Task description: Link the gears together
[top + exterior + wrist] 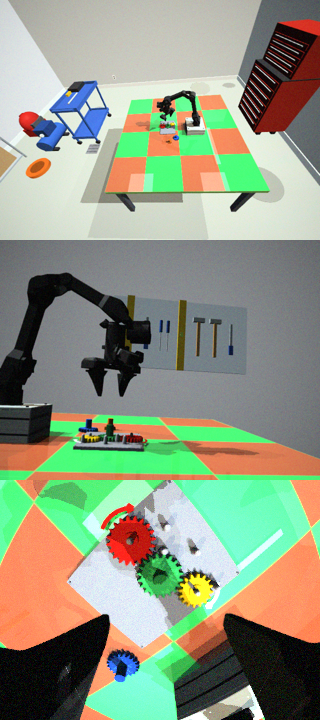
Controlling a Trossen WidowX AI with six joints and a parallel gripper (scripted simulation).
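Note:
My gripper (167,116) (110,395) (168,620) is open and empty, high above the grey board (167,131) (108,448) (107,592). The green gear (168,125) (109,430) (172,575) is on the board between the red gear (162,126) (133,438) (119,542) and the yellow gear (172,124) (91,438) (190,591). Its teeth meet both, and it looks level with them. The blue gear (176,137) (88,423) (122,665) and small orange gear (169,141) (110,420) stand on the table, off the board.
Several empty grey pegs stand on the board, including one peg (105,439) (195,551) beyond the green gear in the wrist view. The arm's white base block (195,129) (15,423) stands beside the board, on the yellow gear's side.

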